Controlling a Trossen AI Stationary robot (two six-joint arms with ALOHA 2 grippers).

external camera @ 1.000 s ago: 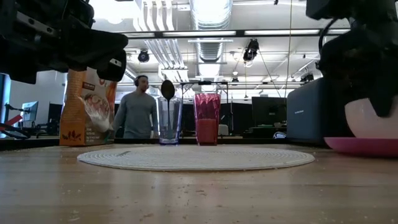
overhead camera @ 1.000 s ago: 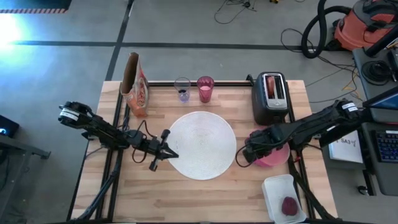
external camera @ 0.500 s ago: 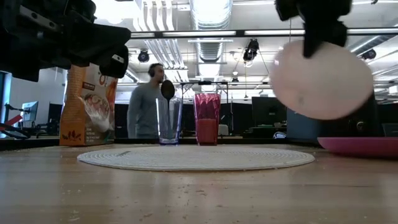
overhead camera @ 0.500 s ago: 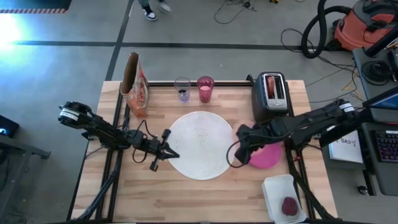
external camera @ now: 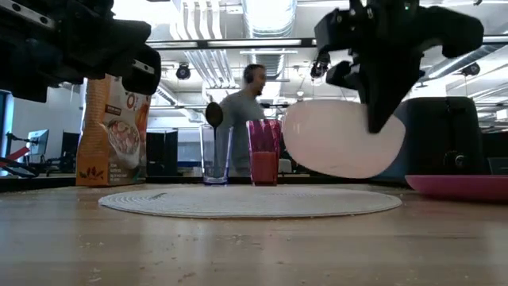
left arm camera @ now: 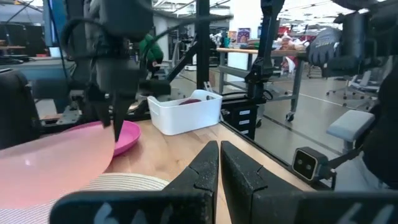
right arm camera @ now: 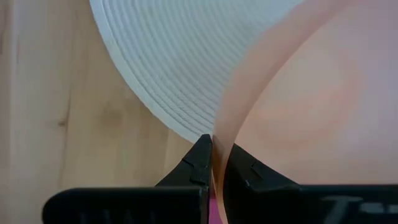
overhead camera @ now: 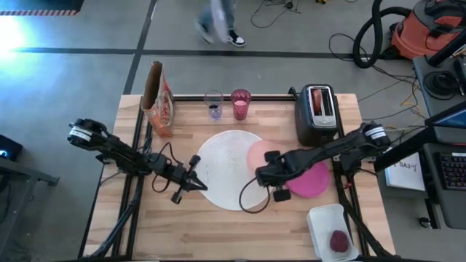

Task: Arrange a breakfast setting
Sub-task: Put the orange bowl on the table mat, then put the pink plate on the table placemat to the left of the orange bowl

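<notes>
The translucent pink bowl (overhead camera: 261, 156) hangs above the right part of the big white round disc (overhead camera: 227, 169), clear of it, pinched by its rim in the right hand (right arm camera: 215, 163), whose fingers press on either side of the thin wall. To do this step well, I judge the bowl should be brought level before it goes down, since the low view shows it tilted, and set near the disc's middle so it sits wholly on the woven surface, with the rim let go only once the base rests. The magenta plate (overhead camera: 309, 181) lies just right of the disc, bare. The left hand (overhead camera: 191, 183) waits at the disc's left edge, its fingers pressed together on nothing. At the back stand the pink tumbler (overhead camera: 240, 103), a clear glass (overhead camera: 213, 104) with the spoon in it, a cereal bag (overhead camera: 159, 100) and a black toaster (overhead camera: 318, 113); a white tub (overhead camera: 333, 231) holds the small dark-red fruit (overhead camera: 339, 241). The wooden counter (overhead camera: 218, 225) is pale planking; beyond it lies an open workshop where a person (external camera: 242, 117) passes.
</notes>
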